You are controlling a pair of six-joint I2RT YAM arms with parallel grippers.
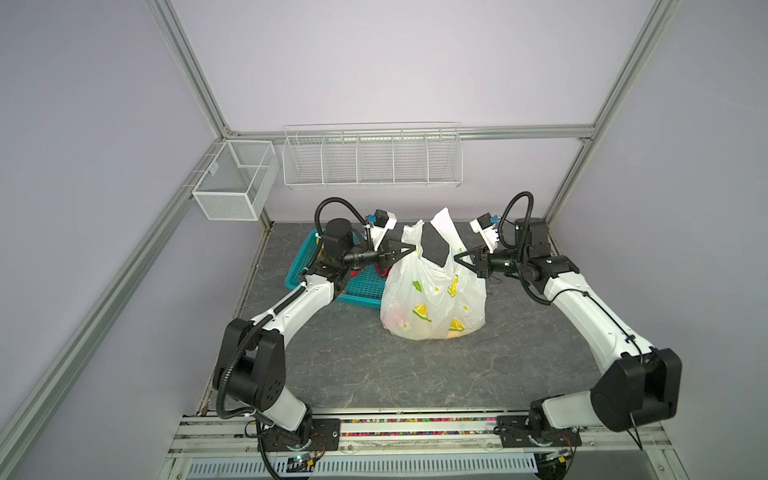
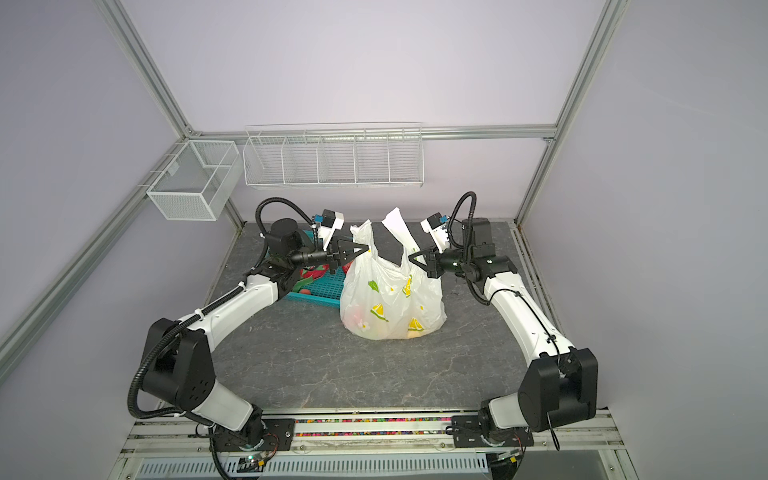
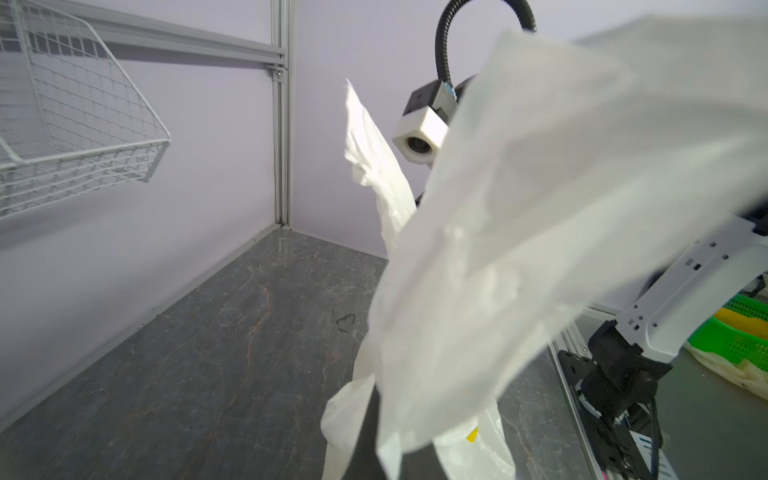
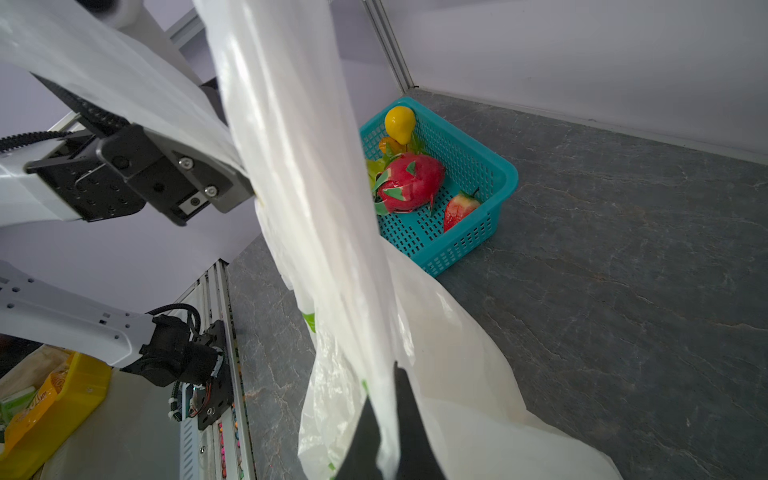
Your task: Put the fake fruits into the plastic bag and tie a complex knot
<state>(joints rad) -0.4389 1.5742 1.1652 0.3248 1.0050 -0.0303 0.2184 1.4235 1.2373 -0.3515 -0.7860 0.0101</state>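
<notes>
Though obscure overhead, dragon fruit (image 4: 409,183) in basket (image 4: 469,245)

Both reach inward: left arm (image 1: 299,301), right arm (image 1: 582,305) (jaws clamped).

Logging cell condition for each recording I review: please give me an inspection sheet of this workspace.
Surface: dark veined table, no spills seen.
Job's things: plastic bag stands mid-table, handles untied; dragon fruit, strawberry and yellow fruit lie in teal basket.
Clutter: nothing seen.
Grippers: left gripper and right gripper each shut on a bag handle.
Cables: black hoses loop above both wrists.
Surroundings: wire rack and mesh box on the walls.
</notes>
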